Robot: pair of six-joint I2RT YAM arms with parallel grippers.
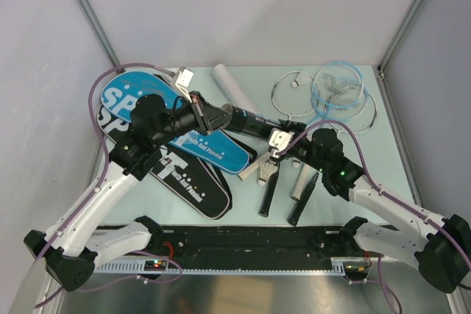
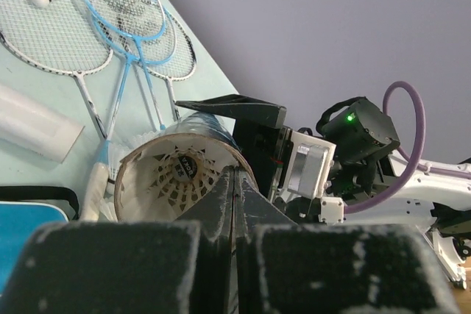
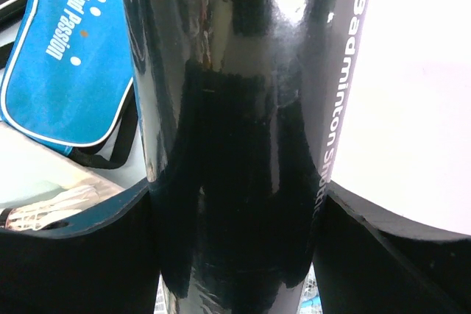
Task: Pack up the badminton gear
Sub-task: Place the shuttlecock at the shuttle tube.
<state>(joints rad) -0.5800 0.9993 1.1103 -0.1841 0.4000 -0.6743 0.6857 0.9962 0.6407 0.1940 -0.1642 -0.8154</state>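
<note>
A glossy black tube (image 1: pixel 250 121) hangs tilted over the blue SPORT bag (image 1: pixel 184 134), held in the air. My right gripper (image 1: pixel 282 145) holds its right part; in the right wrist view the tube (image 3: pixel 235 145) fills the gap between both fingers. My left gripper (image 1: pixel 211 117) is shut, its fingertips (image 2: pixel 234 178) pressed together at the rim of the tube's open mouth (image 2: pixel 180 174), where white shuttlecocks sit stacked inside. I cannot tell whether the tips pinch the rim. A black SPORT bag (image 1: pixel 193 185) lies under the blue one.
A white tube (image 1: pixel 232 86) lies at the back. Rackets (image 1: pixel 337 92) with white and blue frames and a loose shuttlecock (image 1: pixel 294 83) lie at the back right. Black and white racket handles (image 1: pixel 269 190) point toward the near edge. Walls close in on three sides.
</note>
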